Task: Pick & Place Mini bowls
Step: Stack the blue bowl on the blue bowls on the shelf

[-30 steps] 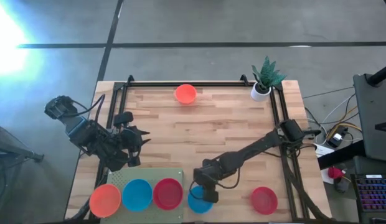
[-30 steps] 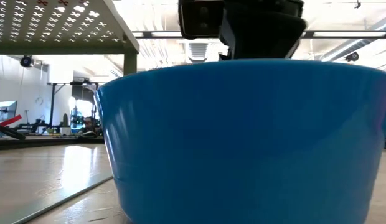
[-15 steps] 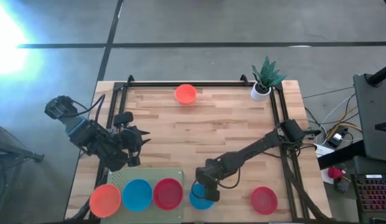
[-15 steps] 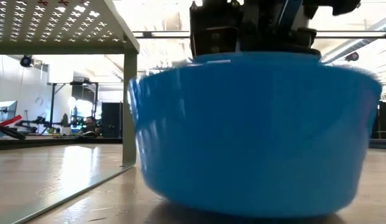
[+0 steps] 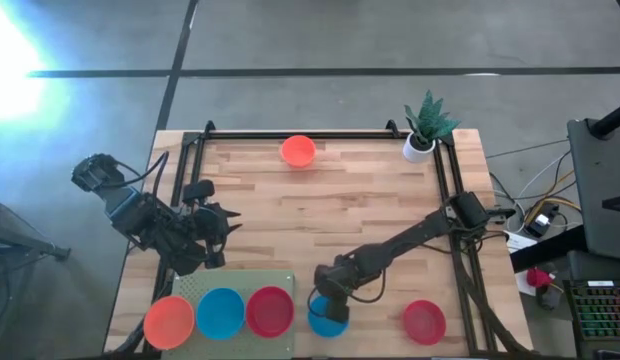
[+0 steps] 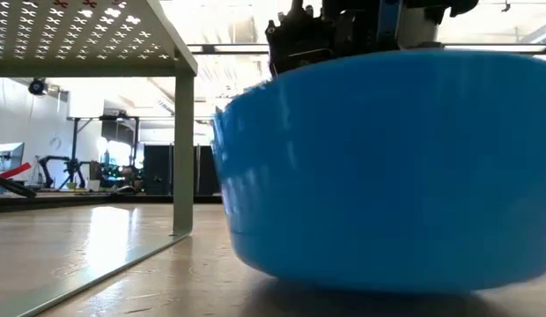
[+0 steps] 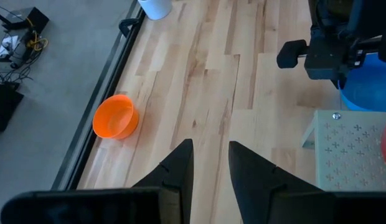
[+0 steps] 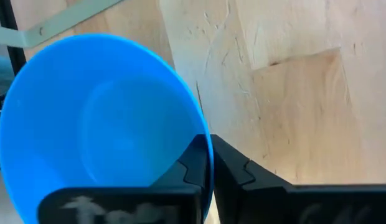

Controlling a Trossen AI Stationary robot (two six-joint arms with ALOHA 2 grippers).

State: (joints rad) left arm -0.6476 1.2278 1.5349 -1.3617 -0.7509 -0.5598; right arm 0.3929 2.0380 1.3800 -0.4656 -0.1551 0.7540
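Pinching blue bowl rim, right hand beside perforated stand, left hand spread, plant pot far off.

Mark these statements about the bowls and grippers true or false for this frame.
1. The right gripper is shut on the rim of a blue bowl. True.
2. The left gripper holds an orange bowl. False: it is open and empty, waiting beside the perforated stand.
3. A red bowl sits on the table to the right of the gripped blue bowl. True.
4. The orange bowl at the table's far edge is touching the white plant pot. False: they stand well apart.
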